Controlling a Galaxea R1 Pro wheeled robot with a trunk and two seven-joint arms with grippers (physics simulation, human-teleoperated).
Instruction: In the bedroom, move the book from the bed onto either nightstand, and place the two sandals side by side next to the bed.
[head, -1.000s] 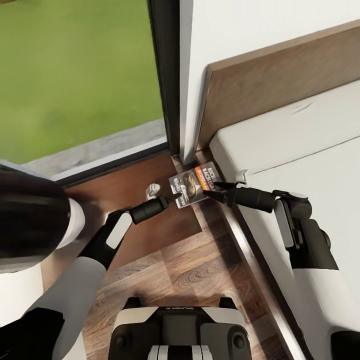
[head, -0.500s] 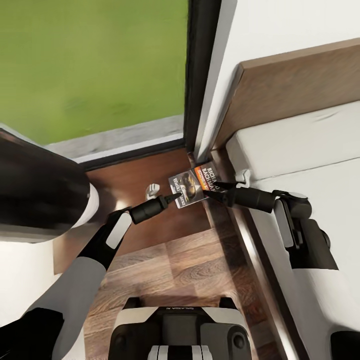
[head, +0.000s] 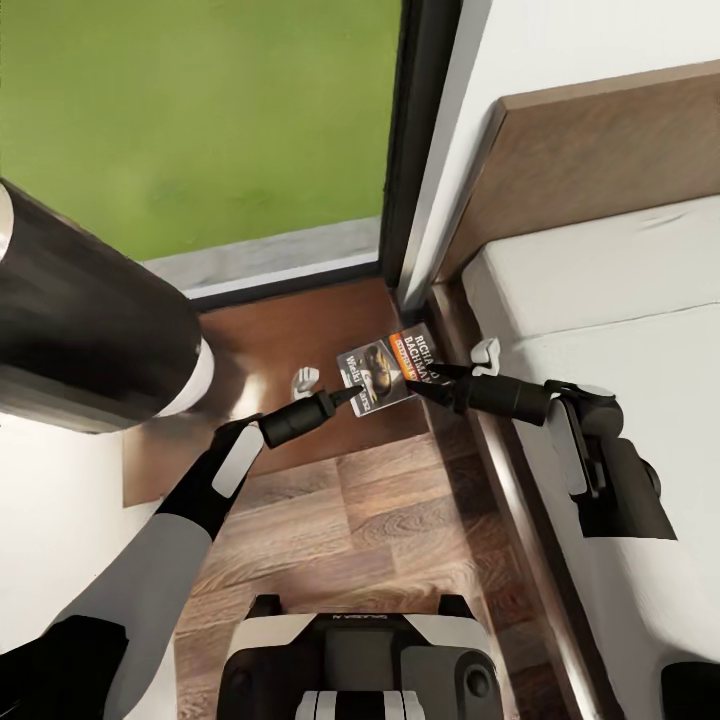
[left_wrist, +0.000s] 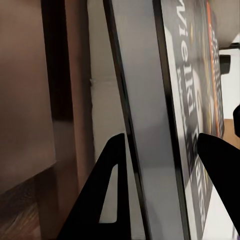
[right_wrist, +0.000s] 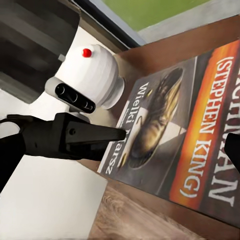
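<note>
The small thin paperback with the grey-dark cover, orange band and white lettering (head: 388, 372) hung cover-up between the two pincers, just above the low dark-brown wooden nightstand top (head: 270, 340), not yet resting on it as far as the head view showed. The left pincer (head: 350, 396) was clenched on the book's near-left edge, its two dark fingers (left_wrist: 107, 185) straddling the thin page block in the left wrist view, and the right pincer (head: 425, 380) was clamped on the orange-banded edge from the side of the wide low bed with the plain light-grey mattress (head: 620, 330). Across the last second the arms and book barely budged against each other; what shifted was the whole view, swinging so that more of the nightstand slid under the book and the tall dark-framed window (head: 415, 150) drifted toward the bed side, so I judged the base or trunk had turned, carrying the book over its target. That put the book step close to done: a lowering and a letting-go by both pincers looked like all that remained. The blue sandals had yet to be dealt with.
</note>
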